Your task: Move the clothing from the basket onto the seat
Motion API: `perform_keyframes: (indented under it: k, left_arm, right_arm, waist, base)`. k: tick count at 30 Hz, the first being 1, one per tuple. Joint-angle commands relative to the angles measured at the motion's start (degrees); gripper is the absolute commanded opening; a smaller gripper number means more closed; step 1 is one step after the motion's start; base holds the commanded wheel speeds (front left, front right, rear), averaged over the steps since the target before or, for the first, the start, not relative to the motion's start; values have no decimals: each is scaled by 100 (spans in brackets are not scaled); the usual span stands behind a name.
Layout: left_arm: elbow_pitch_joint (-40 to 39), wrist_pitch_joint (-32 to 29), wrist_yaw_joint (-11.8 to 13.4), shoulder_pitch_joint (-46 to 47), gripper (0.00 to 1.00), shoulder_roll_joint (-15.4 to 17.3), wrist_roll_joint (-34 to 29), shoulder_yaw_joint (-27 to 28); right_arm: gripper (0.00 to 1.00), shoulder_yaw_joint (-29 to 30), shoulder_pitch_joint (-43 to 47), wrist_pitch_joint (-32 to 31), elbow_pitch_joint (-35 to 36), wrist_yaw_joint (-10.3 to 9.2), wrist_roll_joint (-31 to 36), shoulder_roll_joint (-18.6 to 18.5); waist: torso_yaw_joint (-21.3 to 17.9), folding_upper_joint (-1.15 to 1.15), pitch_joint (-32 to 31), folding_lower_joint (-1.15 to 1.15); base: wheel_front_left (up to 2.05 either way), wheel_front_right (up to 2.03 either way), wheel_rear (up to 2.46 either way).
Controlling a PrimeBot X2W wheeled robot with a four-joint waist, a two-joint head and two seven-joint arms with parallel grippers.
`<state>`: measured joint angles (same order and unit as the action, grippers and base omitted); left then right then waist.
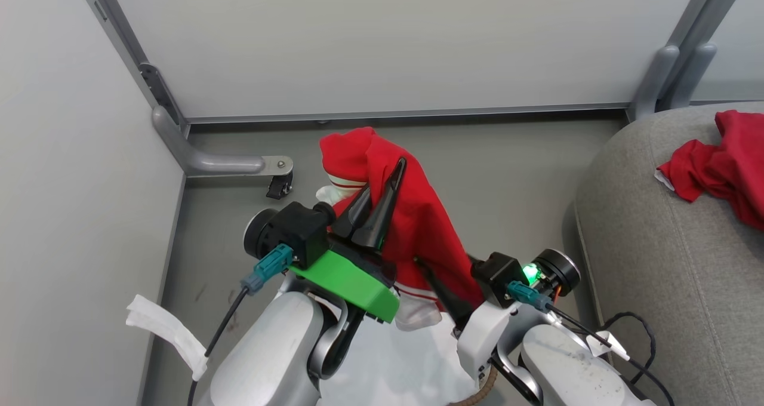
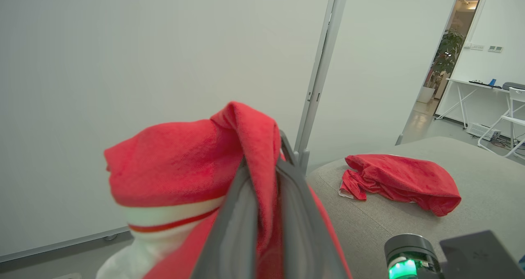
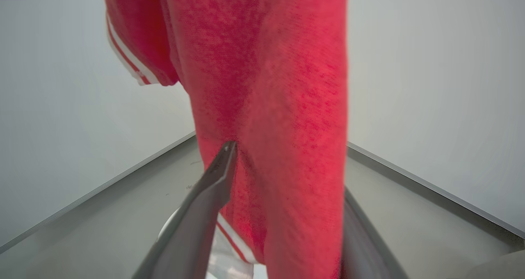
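The red garment (image 1: 418, 227) hung above the basket (image 1: 477, 396), pinched in the closed jaws of the left gripper (image 1: 387, 182) so that its length draped free. The right gripper (image 3: 287, 170) held its jaws apart on either side of the hanging cloth, probably to steady it for the seat (image 1: 656, 245), where another red garment (image 1: 722, 161) lay. The arms hid most of the basket, so its contents could not be told.
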<state>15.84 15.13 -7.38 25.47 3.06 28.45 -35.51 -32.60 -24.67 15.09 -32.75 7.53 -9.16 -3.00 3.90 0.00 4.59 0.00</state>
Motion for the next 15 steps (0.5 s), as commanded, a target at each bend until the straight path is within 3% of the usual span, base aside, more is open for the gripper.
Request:
perform_keyframes:
  k: [1,7,8,9,10,15]
  left_arm:
    - [11,3,-15,95,0,-7,17,10]
    - [-47,3,-15,87,0,-12,-99,158]
    - [-95,4,-15,60,11,-11,-131,239]
    - [-119,3,-15,24,44,-13,-148,278]
    - [-137,3,-15,-16,100,-14,-168,310]
    - [28,3,-15,-132,100,-8,-321,498]
  right_arm:
    - [0,-10,-74,11,-32,-8,-69,-7]
    - [0,-38,-69,11,99,-8,-285,-8]
    - [0,-2,-72,11,134,-8,-298,-8]
    - [0,21,-72,11,167,-8,-305,-9]
    - [0,65,-60,11,210,-8,-318,-8]
    - [0,345,110,10,544,-8,-340,-9]
  waist:
    - [43,0,31,0]
    - [38,0,105,0]
    - [19,0,116,0]
    - [-1,0,125,0]
    - [-28,0,133,0]
    - [-266,0,161,0]
  base:
    - [0,0,0]
    - [0,0,0]
    - [0,0,0]
    - [0,0,0]
    - [0,0,0]
    - [0,0,0]
